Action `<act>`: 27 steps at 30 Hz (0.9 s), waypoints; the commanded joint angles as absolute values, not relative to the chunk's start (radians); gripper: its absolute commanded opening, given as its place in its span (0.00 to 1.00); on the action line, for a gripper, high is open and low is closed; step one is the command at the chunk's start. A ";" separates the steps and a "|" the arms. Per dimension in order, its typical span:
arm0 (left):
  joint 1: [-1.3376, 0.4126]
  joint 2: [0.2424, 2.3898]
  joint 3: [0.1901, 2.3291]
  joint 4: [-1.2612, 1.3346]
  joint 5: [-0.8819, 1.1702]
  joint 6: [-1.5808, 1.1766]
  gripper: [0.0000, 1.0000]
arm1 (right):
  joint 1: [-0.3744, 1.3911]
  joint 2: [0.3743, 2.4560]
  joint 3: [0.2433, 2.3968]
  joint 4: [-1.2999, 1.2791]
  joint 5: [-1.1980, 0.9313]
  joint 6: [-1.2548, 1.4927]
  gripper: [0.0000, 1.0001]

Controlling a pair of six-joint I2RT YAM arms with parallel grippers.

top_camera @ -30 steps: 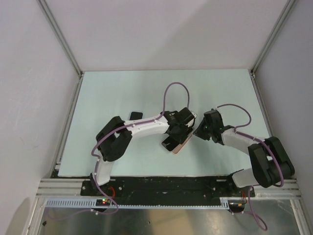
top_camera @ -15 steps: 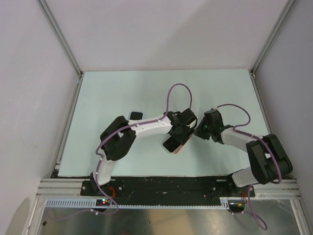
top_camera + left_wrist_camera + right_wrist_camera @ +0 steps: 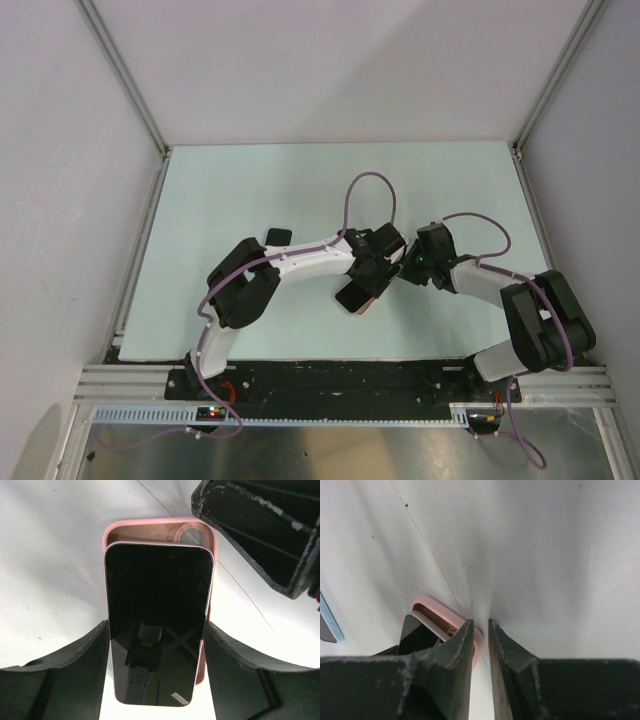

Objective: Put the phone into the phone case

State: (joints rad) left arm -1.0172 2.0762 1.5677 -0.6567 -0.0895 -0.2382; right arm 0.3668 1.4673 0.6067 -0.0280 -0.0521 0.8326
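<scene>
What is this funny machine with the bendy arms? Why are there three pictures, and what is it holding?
It is a robot: two arms bolted to a table, each ending in a two-finger claw, a gripper. One picture looks down from above. The other two come from cameras on the wrists, so each gripper's own fingers show up close. The left gripper squeezes a phone by its long sides, over a pink case on the table. The phone is not fully in: the case's far end, with its round hole, shows bare. The right gripper, nearly shut, seems to pinch the case's rim. A small black slab lies nearby.
</scene>
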 commanded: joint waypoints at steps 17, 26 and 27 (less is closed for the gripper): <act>-1.025 2.071 1.629 -0.642 -0.109 -0.288 0.53 | 0.372 1.485 0.635 -0.010 -0.059 0.821 0.22; -1.001 2.091 1.656 -0.641 -0.139 -0.313 0.62 | 0.382 1.486 0.635 -0.013 -0.058 0.824 0.22; -1.000 2.094 1.659 -0.640 -0.138 -0.311 0.64 | 0.383 1.487 0.635 -0.013 -0.058 0.824 0.22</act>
